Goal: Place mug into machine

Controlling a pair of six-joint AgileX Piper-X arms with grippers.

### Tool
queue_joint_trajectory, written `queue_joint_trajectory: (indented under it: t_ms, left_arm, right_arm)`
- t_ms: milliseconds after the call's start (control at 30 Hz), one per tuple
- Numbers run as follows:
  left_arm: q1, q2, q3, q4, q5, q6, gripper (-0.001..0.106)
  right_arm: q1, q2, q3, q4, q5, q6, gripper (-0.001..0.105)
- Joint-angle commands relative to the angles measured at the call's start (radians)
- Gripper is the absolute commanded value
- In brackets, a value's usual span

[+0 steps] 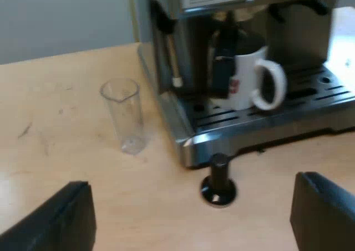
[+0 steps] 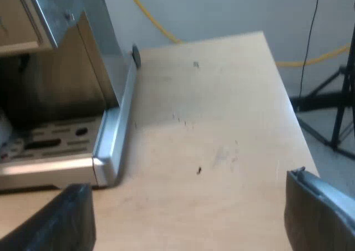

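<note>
Jaws wide apart and empty on left gripper [image 1: 191, 220] and right gripper [image 2: 186, 218]; mug [image 1: 249, 79] stands on drip tray [image 1: 327, 91].

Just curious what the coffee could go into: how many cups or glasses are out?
2. A white mug stands on the drip tray of the espresso machine. A clear measuring glass stands on the table beside the machine. Others may be hidden.

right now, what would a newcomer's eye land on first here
The white mug, standing on the drip tray of the espresso machine. Next, the clear measuring glass upright on the wooden table beside the machine, and the black-knobbed tamper on the table just before the machine's front edge.
</note>
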Motion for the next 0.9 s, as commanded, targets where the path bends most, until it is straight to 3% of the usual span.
queue_joint_trajectory:
  t_ms: [33,133,333,467,900]
  left_arm:
    - [0.002,-0.14,0.043,-0.077,-0.091,-0.009,0.073]
    - [0.002,-0.138,0.094,-0.124,-0.159,-0.009,0.073]
    - [0.002,-0.138,0.143,-0.124,-0.162,-0.009,0.073]
    - [0.002,-0.138,0.148,-0.062,-0.162,-0.009,0.073]
    - [0.002,-0.138,0.149,-0.046,-0.162,-0.009,0.073]
  right_arm:
    - [-0.002,-0.039,0.038,-0.037,-0.007,-0.004,0.071]
    - [-0.002,-0.039,0.076,-0.044,-0.007,-0.004,0.071]
    - [-0.002,-0.039,0.131,-0.043,-0.007,-0.004,0.071]
    - [-0.002,-0.037,0.167,-0.059,-0.007,-0.004,0.071]
    - [-0.002,-0.037,0.169,-0.064,-0.007,-0.004,0.071]
